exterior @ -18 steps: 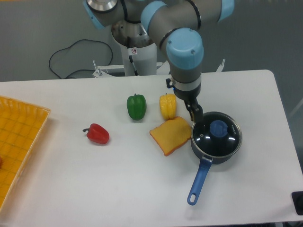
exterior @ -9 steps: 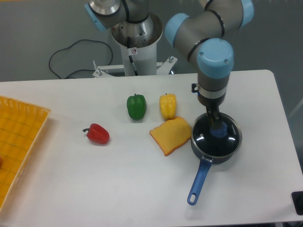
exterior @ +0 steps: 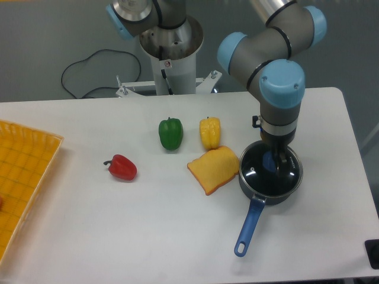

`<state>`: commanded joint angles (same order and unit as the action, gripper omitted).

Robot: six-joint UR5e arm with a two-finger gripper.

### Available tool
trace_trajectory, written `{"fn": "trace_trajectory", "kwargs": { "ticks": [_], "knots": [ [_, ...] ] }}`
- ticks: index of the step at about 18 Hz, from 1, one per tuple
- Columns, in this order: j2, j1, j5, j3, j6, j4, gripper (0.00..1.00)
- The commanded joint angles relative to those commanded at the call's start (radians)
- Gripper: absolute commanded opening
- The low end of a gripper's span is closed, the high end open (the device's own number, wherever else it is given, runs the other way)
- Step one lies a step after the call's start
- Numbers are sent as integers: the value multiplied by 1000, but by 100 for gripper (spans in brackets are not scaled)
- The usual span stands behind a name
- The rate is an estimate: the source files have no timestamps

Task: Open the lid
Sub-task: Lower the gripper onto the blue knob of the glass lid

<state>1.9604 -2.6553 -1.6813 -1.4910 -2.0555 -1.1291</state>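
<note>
White table (exterior: 177,236) surface fills most of the view; grey floor lies behind it, with the robot base and a black cable at the far edge.

Landmark: the dark saucepan (exterior: 270,184), standing toward the right side of the table with its long blue handle pointing at the near edge.

Task item: the lid (exterior: 260,177) sits flat on the saucepan, covering it fully. It is not yet lifted. Its blue knob (exterior: 270,162) is at the centre, mostly hidden by the tool.

Gripper (exterior: 279,161): positioned directly above the saucepan centre, with its fingers at the knob. Whether the jaws are spread or closed on the knob cannot be determined from this view.

Step in hand, as judged: acquiring the knob. The next move calls for a firm closure on the knob, then a straight vertical lift so the rim clears the saucepan without dragging it.

Count of items:
- One saucepan, one lid.
- One toast slice (exterior: 214,169), touching or just beside the saucepan's left side.
- One yellow pepper (exterior: 209,132), beyond the toast, up-left of the saucepan.
- One green pepper (exterior: 170,134), further left.
- One red pepper (exterior: 121,168), well left of the saucepan.
- One orange tray (exterior: 23,177), farthest from the saucepan at the left edge.
</note>
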Motion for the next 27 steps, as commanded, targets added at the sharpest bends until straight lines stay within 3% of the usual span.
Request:
{"fn": "trace_trajectory", "kwargs": {
  "ticks": [10, 27],
  "knots": [
    [-2, 2, 20, 17, -2, 3, 100],
    [35, -14, 18, -20, 6, -3, 100]
  ]
}}
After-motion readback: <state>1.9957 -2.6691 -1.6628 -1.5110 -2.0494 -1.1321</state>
